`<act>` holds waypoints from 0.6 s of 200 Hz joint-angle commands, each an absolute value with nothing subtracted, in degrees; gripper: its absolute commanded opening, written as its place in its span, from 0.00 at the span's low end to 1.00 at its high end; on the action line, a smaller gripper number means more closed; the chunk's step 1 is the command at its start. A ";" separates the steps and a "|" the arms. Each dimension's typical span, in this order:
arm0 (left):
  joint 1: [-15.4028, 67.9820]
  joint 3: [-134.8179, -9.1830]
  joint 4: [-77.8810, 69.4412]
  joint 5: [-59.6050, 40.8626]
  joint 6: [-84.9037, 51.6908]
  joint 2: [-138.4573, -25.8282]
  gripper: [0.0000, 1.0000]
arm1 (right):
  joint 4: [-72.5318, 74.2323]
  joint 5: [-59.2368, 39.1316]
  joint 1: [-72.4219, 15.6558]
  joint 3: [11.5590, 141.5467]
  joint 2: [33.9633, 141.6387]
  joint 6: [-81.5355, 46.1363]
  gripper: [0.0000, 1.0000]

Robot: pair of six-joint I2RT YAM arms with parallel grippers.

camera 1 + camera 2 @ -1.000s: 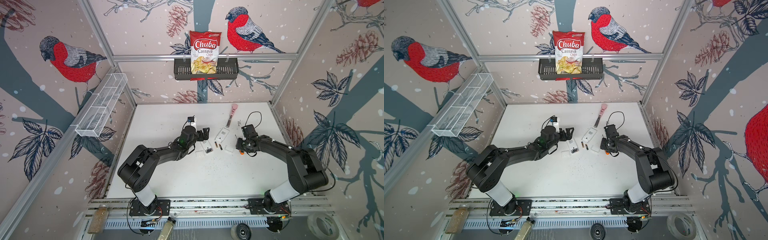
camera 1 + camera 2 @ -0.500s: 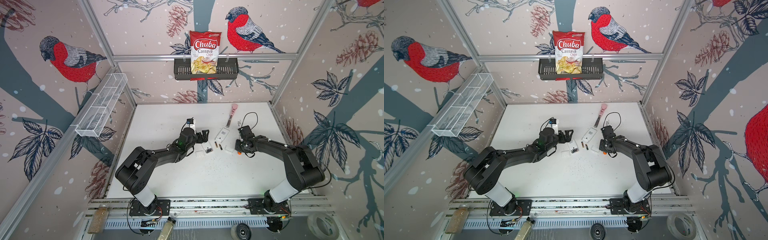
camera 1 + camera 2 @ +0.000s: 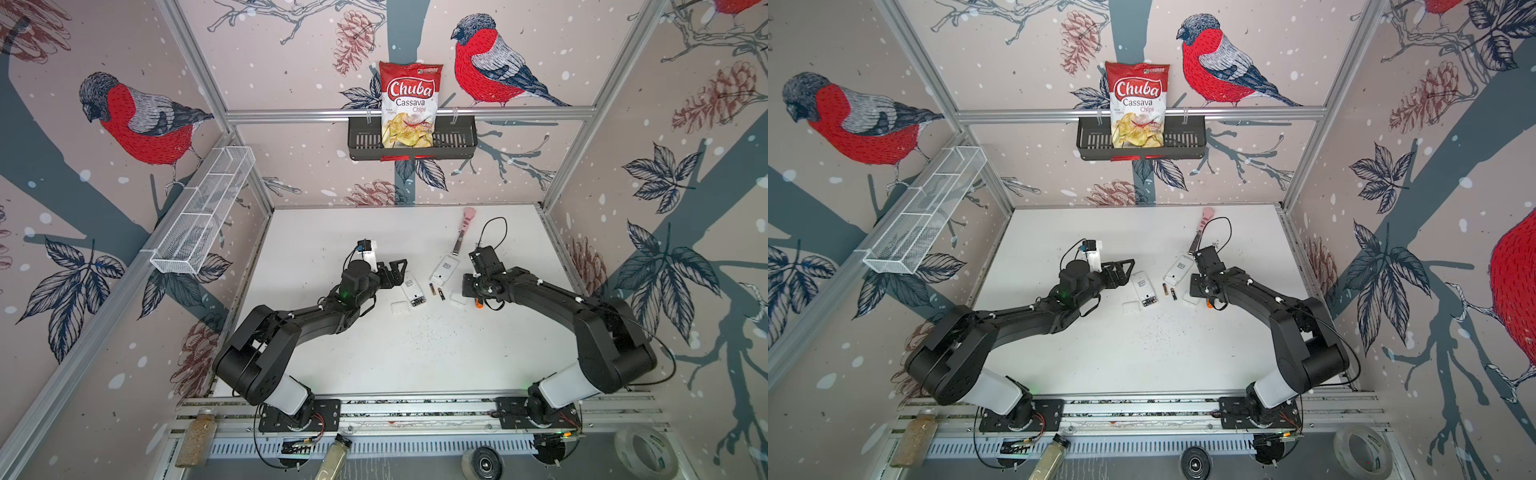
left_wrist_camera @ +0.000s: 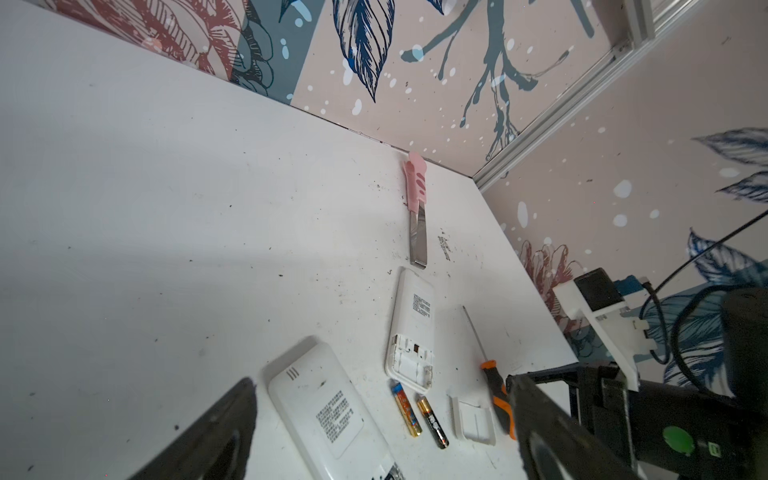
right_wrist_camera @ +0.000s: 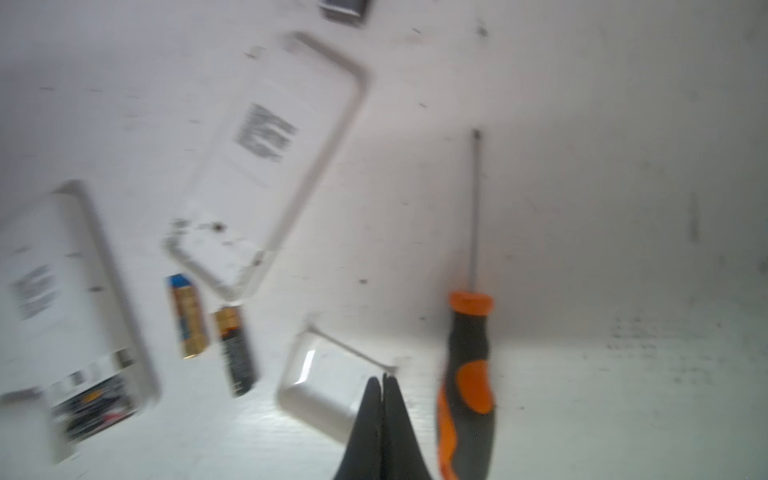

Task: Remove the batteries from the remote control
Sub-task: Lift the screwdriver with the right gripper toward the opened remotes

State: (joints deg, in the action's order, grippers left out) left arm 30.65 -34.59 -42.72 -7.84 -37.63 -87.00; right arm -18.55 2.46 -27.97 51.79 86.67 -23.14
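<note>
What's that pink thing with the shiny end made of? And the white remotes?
The pink tool: its handle looks like matte pink plastic or rubber; the blade is probably steel, grey and mirror-shiny. The remotes: likely hard plastic, smooth white shells with a slight sheen and moulded edges.

Two batteries (image 3: 432,289) lying loose on the white table (image 3: 415,353), right between the near remote (image 3: 412,288) and the far remote (image 3: 444,270).

Two remotes (image 4: 411,328), two loose batteries (image 4: 407,409), two covers (image 4: 473,419) — one screwdriver (image 5: 465,365), one scraper (image 4: 417,208).
</note>
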 commanded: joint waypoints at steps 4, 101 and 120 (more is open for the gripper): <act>29.75 -33.63 -51.83 -16.60 -40.24 -86.35 0.86 | -16.21 -4.59 -30.40 53.17 83.30 -19.11 0.06; 29.78 -34.54 -52.39 -18.16 -40.37 -88.51 0.85 | -28.39 7.84 -24.80 54.72 87.08 -23.75 0.43; 29.79 -34.60 -53.07 -18.69 -40.66 -89.75 0.86 | -27.12 6.29 -23.91 53.15 88.03 -23.47 0.46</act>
State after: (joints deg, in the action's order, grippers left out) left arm 29.89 -34.41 -49.21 -17.89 -40.23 -88.62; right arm -26.48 6.22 -24.49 54.41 87.22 -22.68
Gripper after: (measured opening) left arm 0.854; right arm 0.448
